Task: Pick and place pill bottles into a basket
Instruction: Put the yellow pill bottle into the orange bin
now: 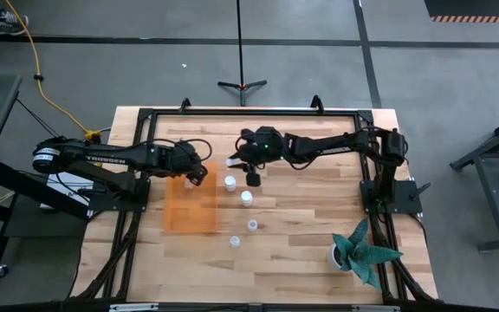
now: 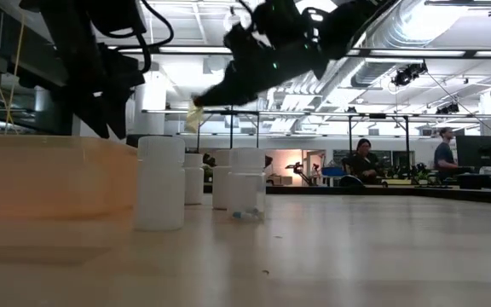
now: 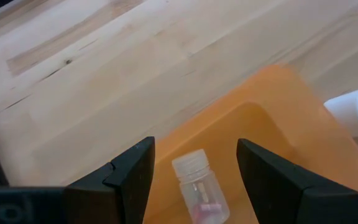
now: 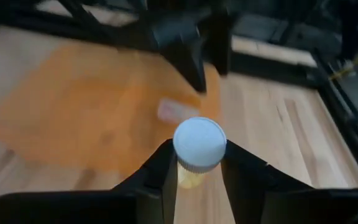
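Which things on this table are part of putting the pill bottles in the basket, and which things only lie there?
Part of the job:
- orange basket, one bottle lying inside it
- bottle held in the right gripper
- four bottles standing on the table
- left gripper, fingers open above the basket

Only lying there:
- teal-green plant, at the table's corner

Six pill bottles (image 1: 247,198): four stand on the table just beside the right gripper (image 4: 197,171), one sits clamped between its fingers, one lies in the basket (image 1: 189,217) below the left gripper (image 3: 194,152). One basket, one teal plant (image 1: 366,251), two grippers
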`<state>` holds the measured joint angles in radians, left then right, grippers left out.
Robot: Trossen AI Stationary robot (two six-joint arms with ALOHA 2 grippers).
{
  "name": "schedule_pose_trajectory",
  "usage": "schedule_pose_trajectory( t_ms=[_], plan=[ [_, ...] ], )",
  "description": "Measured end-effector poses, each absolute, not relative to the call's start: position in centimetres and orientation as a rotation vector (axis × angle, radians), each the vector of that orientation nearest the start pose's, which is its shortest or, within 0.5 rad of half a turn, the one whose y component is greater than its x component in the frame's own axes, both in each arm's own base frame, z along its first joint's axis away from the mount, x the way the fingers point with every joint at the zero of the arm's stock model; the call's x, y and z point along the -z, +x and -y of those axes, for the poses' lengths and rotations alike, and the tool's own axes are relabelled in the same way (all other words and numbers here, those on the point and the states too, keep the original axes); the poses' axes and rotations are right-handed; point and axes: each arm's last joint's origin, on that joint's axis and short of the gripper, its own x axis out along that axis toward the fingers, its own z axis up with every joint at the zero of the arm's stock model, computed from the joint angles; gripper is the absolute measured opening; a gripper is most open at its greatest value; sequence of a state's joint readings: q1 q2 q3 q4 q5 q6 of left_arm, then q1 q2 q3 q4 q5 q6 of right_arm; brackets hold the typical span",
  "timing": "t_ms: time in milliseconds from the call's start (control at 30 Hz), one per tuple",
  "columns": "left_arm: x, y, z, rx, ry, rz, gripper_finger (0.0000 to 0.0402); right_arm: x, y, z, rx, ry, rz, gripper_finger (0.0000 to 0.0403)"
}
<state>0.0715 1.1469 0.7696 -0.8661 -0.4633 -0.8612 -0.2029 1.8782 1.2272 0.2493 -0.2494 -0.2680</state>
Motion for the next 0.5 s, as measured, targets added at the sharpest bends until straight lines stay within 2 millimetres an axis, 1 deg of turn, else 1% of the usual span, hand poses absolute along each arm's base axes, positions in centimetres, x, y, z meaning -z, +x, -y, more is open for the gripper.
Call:
schedule_pose_trajectory(
  t_ms=[67, 133, 300, 433, 500],
  plan=[
    [-22.0, 18.8, -2.6, -0.955, -0.487, -0.952, 0.0260, -22.3, 41.7, 7.3, -0.107, -0.185, -0.358, 0.0104],
    [-21.9, 18.4, -2.6, -0.983, -0.498, -0.976, 0.0260, -22.6, 42.3, 7.0, -0.106, -0.199, -0.339, 0.0106],
    [-21.8, 17.8, -2.6, -1.033, -0.505, -1.013, 0.0260, -21.2, 44.7, 6.5, -0.131, -0.204, -0.351, 0.0104],
    [-22.0, 17.6, -2.6, -1.032, -0.507, -1.008, 0.0260, -20.7, 46.6, 6.6, -0.148, -0.203, -0.353, 0.0106],
    [-22.1, 17.4, -2.6, -1.031, -0.510, -1.004, 0.0260, -20.0, 47.3, 6.8, -0.154, -0.201, -0.386, 0.0108]
  ],
)
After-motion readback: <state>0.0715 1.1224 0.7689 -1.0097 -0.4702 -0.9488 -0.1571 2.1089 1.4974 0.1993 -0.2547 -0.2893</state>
